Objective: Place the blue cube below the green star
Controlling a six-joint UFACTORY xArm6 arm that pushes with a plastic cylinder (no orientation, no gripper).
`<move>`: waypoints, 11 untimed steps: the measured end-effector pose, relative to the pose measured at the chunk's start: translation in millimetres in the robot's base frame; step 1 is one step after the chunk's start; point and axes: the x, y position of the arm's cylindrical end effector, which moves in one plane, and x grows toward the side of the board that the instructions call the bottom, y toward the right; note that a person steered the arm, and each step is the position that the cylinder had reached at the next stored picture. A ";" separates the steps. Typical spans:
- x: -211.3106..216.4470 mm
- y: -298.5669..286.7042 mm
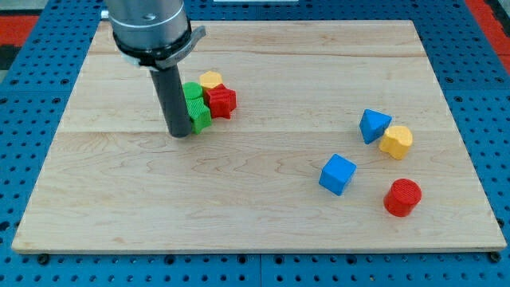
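At 10 o'clock on the board (263, 231), my tip (181, 134) sits on the wood, rod upright, arm housing (150, 28) above it cut by the view's top edge. No jaws on this rig, just the rod, so no open/closed state to report.

Green block (196, 106) is touching the rod at its 3 o'clock side; partly hidden by the rod, so shape is hard to call, could be the star. Looks like two green pieces or one ridged one, cannot tell. Yellow block (210, 80) sits at 1 o'clock of the green, touching it. Red star (221, 101) is at 3 o'clock of the green, touching both green and yellow. These three form one tight cluster beside my tip.

Well apart, toward 4 o'clock of the cluster: blue cube (338, 174), standing alone on bare wood, tilted in plan, touching nothing. It is at lower right of the green, not below it.

At 1 o'clock of the cube: second blue block (374, 125), wedge-like, exact shape unclear. Yellow heart-shaped block (396, 142) touches it at its 4 o'clock side.

Red cylinder (402, 197) is at 4 o'clock of the cube, near but apart, below the yellow heart-shaped block.

Board rests on a blue perforated surface (32, 88).
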 end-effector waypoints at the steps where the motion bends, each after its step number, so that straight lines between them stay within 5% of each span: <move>1: -10.4 13.5; 2: 38.6 18.0; 6: 29.5 236.7; 8: 83.6 218.1; 9: 82.3 157.3; 11: 91.8 262.9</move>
